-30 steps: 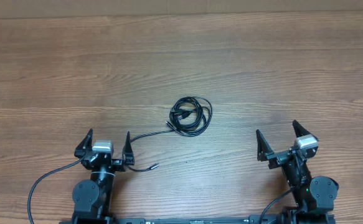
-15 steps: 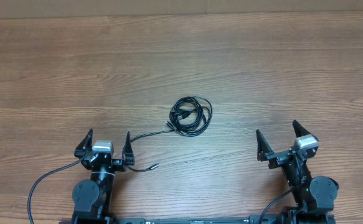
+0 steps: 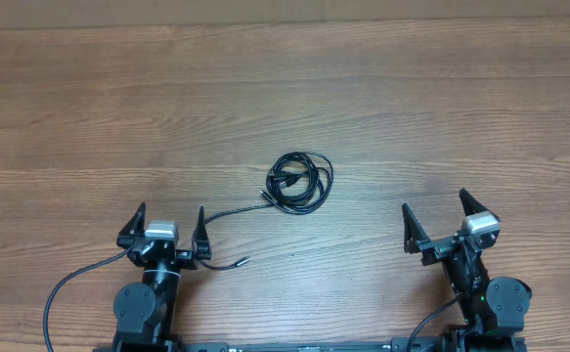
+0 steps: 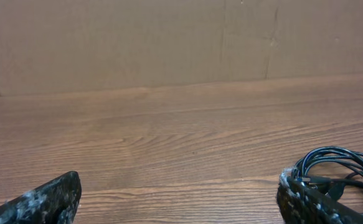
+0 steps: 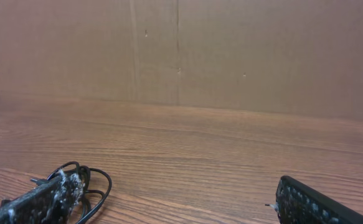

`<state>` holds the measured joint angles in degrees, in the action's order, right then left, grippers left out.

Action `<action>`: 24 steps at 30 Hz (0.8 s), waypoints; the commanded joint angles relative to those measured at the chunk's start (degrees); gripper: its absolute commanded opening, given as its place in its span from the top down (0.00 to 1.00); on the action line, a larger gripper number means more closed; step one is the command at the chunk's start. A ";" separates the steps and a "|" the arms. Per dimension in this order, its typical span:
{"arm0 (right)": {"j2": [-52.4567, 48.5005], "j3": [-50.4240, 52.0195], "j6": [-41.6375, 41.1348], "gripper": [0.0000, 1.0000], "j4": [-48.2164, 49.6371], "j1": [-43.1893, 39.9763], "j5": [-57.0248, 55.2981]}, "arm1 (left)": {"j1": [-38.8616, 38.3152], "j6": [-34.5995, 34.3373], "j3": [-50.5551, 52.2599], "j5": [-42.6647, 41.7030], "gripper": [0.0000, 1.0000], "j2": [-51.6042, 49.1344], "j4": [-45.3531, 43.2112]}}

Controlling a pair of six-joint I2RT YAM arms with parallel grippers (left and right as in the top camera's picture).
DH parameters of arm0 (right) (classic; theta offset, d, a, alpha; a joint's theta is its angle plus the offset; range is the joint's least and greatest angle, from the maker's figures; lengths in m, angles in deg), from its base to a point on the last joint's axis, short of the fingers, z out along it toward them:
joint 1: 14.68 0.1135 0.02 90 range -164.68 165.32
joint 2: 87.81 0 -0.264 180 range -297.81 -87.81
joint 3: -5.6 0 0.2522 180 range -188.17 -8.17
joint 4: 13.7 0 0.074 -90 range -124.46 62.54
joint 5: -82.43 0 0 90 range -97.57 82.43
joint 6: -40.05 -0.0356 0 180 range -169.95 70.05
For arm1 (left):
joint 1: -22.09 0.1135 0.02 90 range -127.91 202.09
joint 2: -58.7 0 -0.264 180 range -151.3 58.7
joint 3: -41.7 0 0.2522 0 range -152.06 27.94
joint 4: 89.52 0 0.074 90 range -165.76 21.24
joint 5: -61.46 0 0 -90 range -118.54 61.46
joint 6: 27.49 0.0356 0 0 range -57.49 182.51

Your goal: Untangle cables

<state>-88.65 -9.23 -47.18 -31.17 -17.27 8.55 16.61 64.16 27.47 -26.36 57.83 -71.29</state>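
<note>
- Both arms sit at the near edge of the table. The left gripper and right gripper are each spread wide with nothing between the fingers.
- The cables are bunched into one small coil about mid-table. It's ahead of both arms, about midway between them. Each wrist view catches it only at the bottom corner.
- One loose strand trails out of the coil and ends just beside the left gripper's inner finger. A plug tip lies on the wood close to that arm too.
- I can't tell from up here how many cords are in the coil or how badly they cross.
- My guess on handling: very light, floppy and much thinner than the fingers. They'll probably slide on the smooth wood, so a pull on one end likely drags the whole bundle instead of freeing anything.
- Where I'd grab: the loose strand close to its plug, since the plug body gives the pads something thicker to bite. I'd pin the coil with the other gripper.
- I'd avoid pinching the middle of the coil, since that probably catches several loops at once.
</note>
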 commanded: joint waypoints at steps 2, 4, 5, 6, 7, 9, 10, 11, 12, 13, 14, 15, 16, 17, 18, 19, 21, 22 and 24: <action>0.68 0.61 -0.42 0.00 0.26 -0.04 -0.42 | 0.26 -0.50 0.13 -0.26 0.00 0.61 -0.02; 0.68 0.61 -0.39 0.00 0.26 -0.07 -0.42 | 0.26 -0.50 0.13 -0.26 0.00 0.61 -0.02; 0.68 0.61 -0.42 0.00 0.24 -0.07 -0.42 | 0.26 -0.50 0.13 -0.26 0.00 0.61 -0.02; 0.68 0.61 -0.39 0.00 0.24 -0.07 -0.42 | 0.26 -0.50 0.13 -0.26 0.00 0.61 -0.02; 0.68 0.61 -0.39 0.00 0.24 -0.04 -0.42 | 0.26 -0.50 0.13 -0.26 0.00 0.61 -0.02; 0.68 0.61 -0.42 0.00 0.26 -0.07 -0.42 | 0.26 -0.50 0.13 -0.26 0.01 0.61 -0.02; 0.68 0.61 -0.39 0.00 0.24 -0.07 -0.42 | 0.26 -0.50 0.13 -0.26 0.00 0.61 -0.02; 0.68 0.61 -0.42 0.00 0.26 -0.07 -0.42 | 0.26 -0.50 0.13 -0.26 0.00 0.61 -0.02; 0.68 0.61 -0.42 0.00 0.26 -0.07 -0.42 | 0.26 -0.50 0.13 -0.26 0.00 0.61 -0.02; 0.68 0.61 -0.39 0.00 0.26 -0.04 -0.42 | 0.26 -0.50 0.13 -0.26 0.01 0.61 -0.02; 0.68 0.61 -0.39 0.00 0.26 -0.07 -0.42 | 0.26 -0.50 0.13 -0.28 0.00 0.61 -0.02; 0.68 0.61 -0.42 0.00 0.26 -0.07 -0.42 | 0.26 -0.50 0.13 -0.26 0.00 0.61 -0.02; 0.68 0.61 -0.39 0.00 0.24 -0.04 -0.42 | 0.26 -0.50 0.13 -0.26 0.00 0.61 -0.02; 0.68 0.61 -0.42 0.00 0.24 -0.07 -0.42 | 0.26 -0.17 0.13 -0.15 0.01 0.61 -0.15; 0.68 0.61 -0.42 0.00 0.26 -0.07 -0.42 | 0.26 0.57 0.13 0.26 0.00 0.61 -0.31; 0.68 0.61 -0.42 0.00 0.26 -0.07 -0.42 | 0.26 1.09 0.15 0.85 0.00 0.61 -0.35; 0.68 0.61 -0.42 0.00 0.24 -0.07 -0.42 | 0.26 1.07 0.13 0.96 0.00 0.61 -0.22; 0.68 0.61 -0.39 0.00 0.26 -0.07 -0.42 | 0.26 1.01 0.15 0.96 0.00 0.61 -0.22; 0.68 0.61 -0.42 0.00 0.26 -0.07 -0.42 | 0.26 0.92 0.15 0.90 0.00 0.61 -0.24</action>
<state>-88.65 -9.23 -47.23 -31.13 -17.27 8.51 16.61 64.25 27.47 -26.14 57.83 -71.38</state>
